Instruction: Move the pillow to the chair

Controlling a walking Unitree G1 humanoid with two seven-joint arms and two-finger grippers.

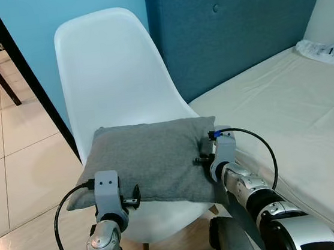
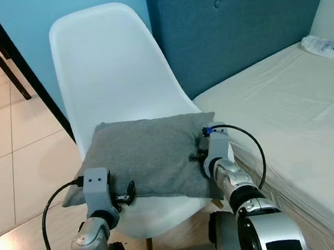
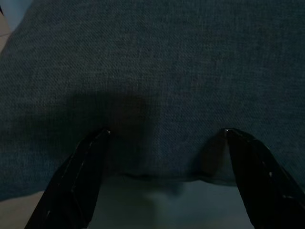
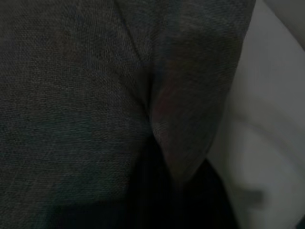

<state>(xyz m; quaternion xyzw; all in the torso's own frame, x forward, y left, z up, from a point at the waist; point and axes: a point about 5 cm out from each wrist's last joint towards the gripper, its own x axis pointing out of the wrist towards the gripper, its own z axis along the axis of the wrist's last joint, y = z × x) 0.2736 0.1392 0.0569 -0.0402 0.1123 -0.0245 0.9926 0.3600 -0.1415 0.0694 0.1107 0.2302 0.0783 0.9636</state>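
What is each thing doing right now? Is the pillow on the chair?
Pillow: lying flat on the seat, left end hanging over.
Chair: upright, holding the pillow.
Left gripper: fingers open, at the pillow's front edge.
Right gripper: at the pillow's right corner; fingers hidden.
Bed: a plastic packet at its far corner.

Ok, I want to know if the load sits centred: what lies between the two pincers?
The grey pillow spans the stretch between the left pincer and the right pincer, resting on the white chair seat, as the left eye view shows.
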